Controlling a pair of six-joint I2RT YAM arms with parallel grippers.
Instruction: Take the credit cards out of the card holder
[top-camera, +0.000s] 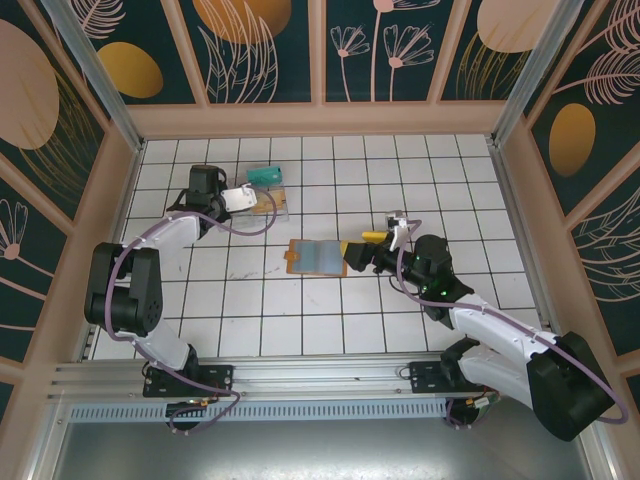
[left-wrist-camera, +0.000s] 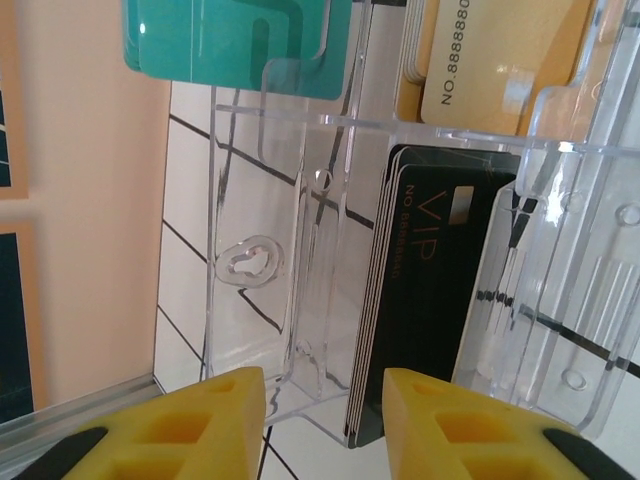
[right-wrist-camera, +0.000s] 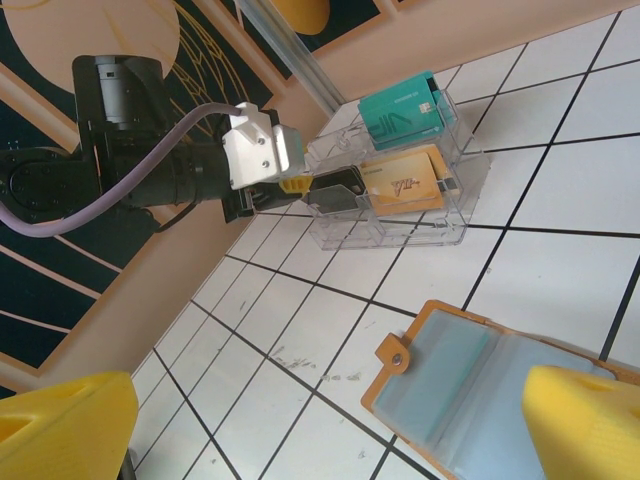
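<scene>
The card holder (top-camera: 318, 257) lies open mid-table, orange-brown with pale blue-grey sleeves. In the right wrist view the card holder (right-wrist-camera: 490, 400) sits just inside the right finger of my wide-open right gripper (right-wrist-camera: 325, 430), which holds nothing. From above, the right gripper (top-camera: 365, 248) hovers at the holder's right edge. My left gripper (top-camera: 252, 200) is at the clear tray (top-camera: 283, 210). Its yellow fingers (left-wrist-camera: 210, 420) stand apart around the near end of the black credit cards (left-wrist-camera: 430, 290), which rest in a tray slot. Teal cards (left-wrist-camera: 240, 40) and tan cards (left-wrist-camera: 500, 60) fill other slots.
The clear tray (left-wrist-camera: 260, 270) stands at the back left near the peach back wall. White tiled floor stretches between the tray and the holder. Peach walls enclose the table on three sides.
</scene>
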